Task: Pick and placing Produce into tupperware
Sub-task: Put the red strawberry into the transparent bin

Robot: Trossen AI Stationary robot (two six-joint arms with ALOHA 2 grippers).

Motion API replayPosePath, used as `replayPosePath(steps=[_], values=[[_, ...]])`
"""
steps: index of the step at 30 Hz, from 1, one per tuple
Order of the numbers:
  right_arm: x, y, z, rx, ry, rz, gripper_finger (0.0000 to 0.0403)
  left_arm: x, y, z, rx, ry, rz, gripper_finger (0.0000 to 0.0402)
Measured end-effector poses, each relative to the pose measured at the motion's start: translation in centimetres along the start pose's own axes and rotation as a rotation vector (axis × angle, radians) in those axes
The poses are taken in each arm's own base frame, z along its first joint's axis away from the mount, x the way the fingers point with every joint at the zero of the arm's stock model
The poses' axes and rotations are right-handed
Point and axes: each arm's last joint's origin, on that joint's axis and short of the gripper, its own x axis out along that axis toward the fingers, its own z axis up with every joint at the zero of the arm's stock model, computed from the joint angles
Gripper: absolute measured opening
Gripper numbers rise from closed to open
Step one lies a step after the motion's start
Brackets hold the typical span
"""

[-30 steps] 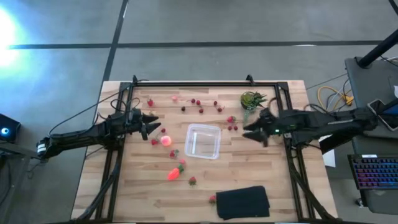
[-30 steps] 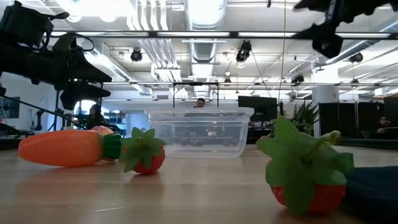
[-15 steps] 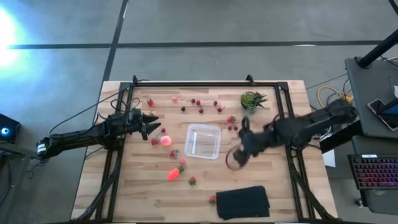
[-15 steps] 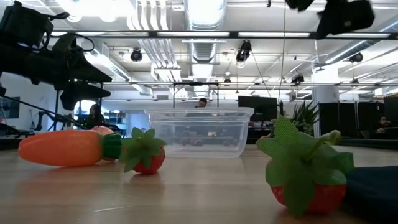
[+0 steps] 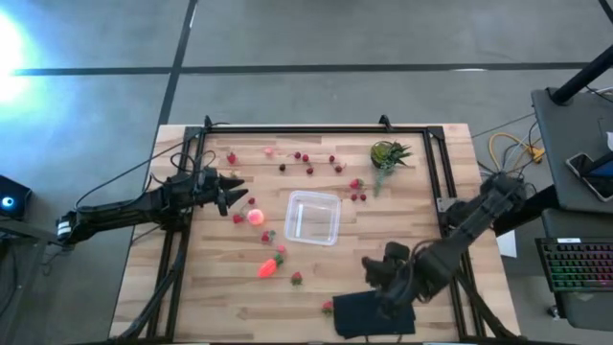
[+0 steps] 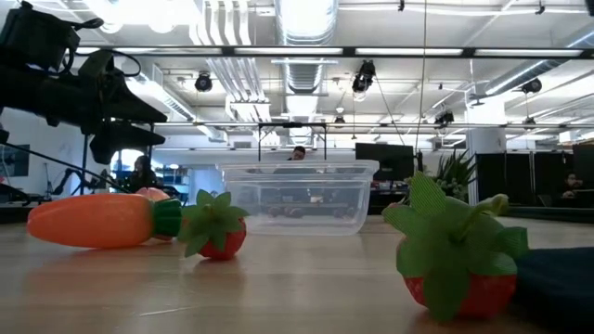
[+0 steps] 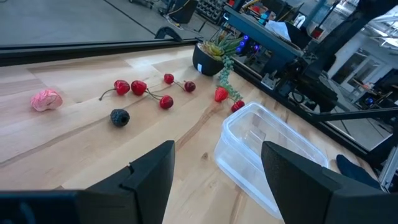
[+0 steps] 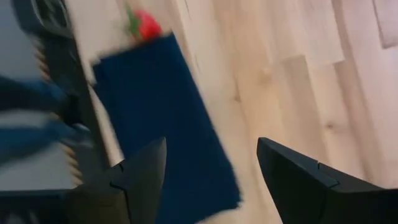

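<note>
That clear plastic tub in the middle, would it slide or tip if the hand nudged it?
The clear plastic tub looks thin-walled and empty, so it is probably light and would likely slide on the smooth wooden table. It sits low and wide, so tipping seems unlikely.

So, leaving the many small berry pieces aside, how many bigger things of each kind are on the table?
Clear container: 1
Carrot: 1
Round pink-orange fruit: 1
Potted plant: 1
Dark cloth: 1
Total: 5
</note>
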Motion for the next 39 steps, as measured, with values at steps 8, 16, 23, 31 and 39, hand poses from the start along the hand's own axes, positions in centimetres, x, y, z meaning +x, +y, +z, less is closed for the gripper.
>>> replayPosePath(steps=[8,16,23,31,39], values=[[0.7,2.1,-2.2,-0.440,-0.085,-0.113,0.0244,0.0,0.0,0.0,0.000,0.000,-0.001,0.0226],[2.6,4.7,-2.2,-0.869,-0.196,-0.017,0.0244,0.0,0.0,0.0,0.000,0.001,0.000,0.0226],[4.5,5.0,-1.3,-0.994,-0.210,0.000,0.0244,0.0,0.0,0.0,0.000,0.002,0.000,0.0226],[8.0,5.8,3.8,-0.902,-0.275,0.072,0.0244,0.0,0.0,0.0,0.000,0.000,0.000,0.0226],[11.7,6.4,7.1,-0.798,-0.207,0.075,0.0245,0.0,0.0,0.0,0.000,0.000,0.000,0.0226]])
